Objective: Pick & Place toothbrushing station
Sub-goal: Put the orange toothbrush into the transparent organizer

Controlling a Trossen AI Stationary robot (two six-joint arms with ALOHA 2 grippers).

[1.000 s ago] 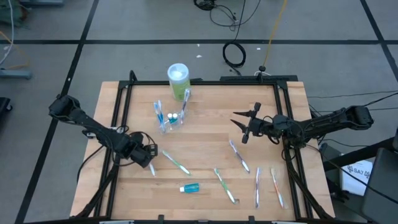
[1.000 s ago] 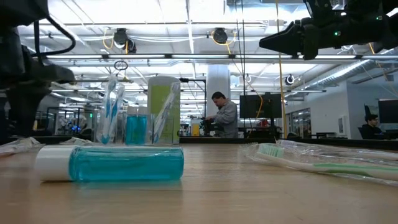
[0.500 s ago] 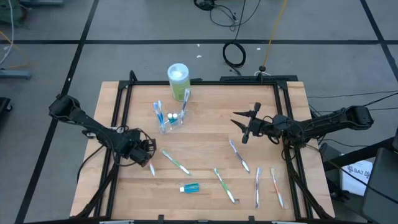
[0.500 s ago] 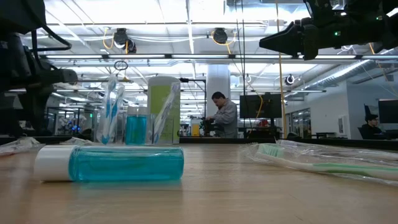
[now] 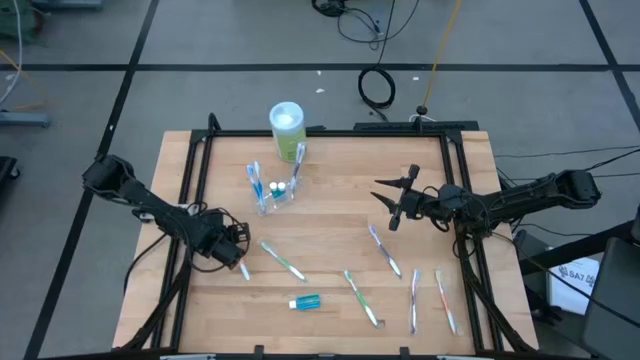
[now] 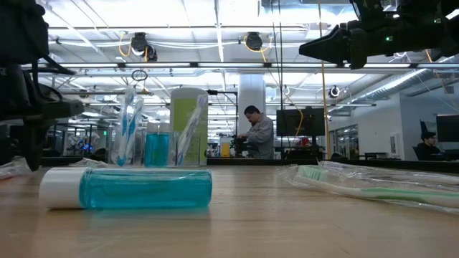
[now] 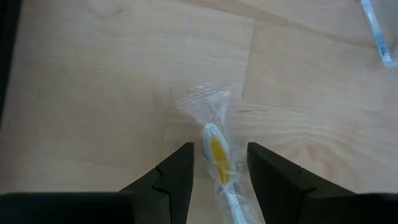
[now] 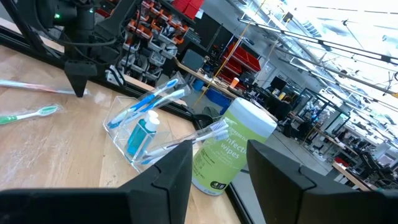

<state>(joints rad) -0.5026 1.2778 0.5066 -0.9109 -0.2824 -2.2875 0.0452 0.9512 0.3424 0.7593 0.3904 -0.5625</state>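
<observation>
Robotics lab or workshop, wooden table (image 5: 330, 225) on grey concrete floor, cables (image 5: 377, 87) beyond the table, monitors (image 6: 296, 122) and a standing person (image 6: 258, 133) behind it, strip-lit ceiling above

My dark left end effector (image 5: 240, 262) sits low near the tabletop's left edge, fingers (image 7: 177, 171) parted and pointing down. My dark right end effector (image 5: 385, 207) hangs raised near the right edge, fingers (image 8: 171, 177) parted, arm stretched inward.

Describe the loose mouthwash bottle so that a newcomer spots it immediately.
On the wooden table, look near the front edge, below the clear plastic cup. The small blue mouthwash bottle lies there on its side, alone: short and stubby with a white cap, unlike the long thin wrapped toothbrushes around it.
</observation>
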